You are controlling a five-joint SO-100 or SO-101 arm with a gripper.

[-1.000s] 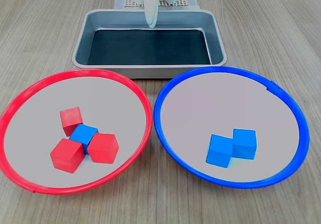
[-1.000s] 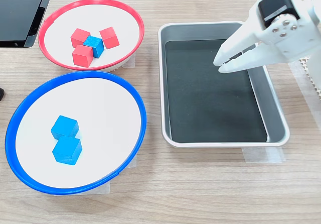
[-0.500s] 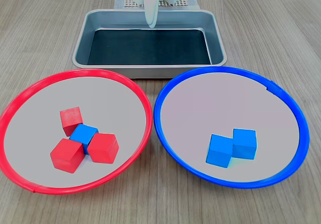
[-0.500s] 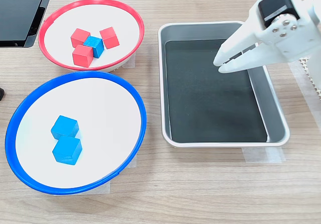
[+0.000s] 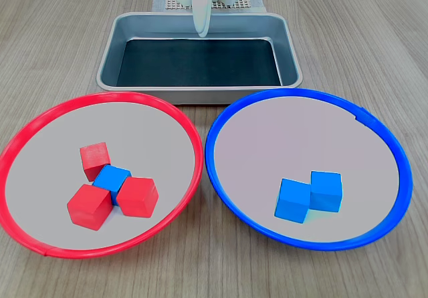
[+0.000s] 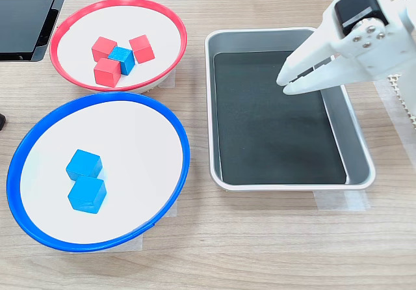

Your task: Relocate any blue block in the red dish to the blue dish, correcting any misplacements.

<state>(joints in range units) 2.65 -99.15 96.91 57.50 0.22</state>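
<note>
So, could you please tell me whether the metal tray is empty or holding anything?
Empty. The metal tray shows only its bare dark floor in both exterior views; the gripper hangs above it.
</note>
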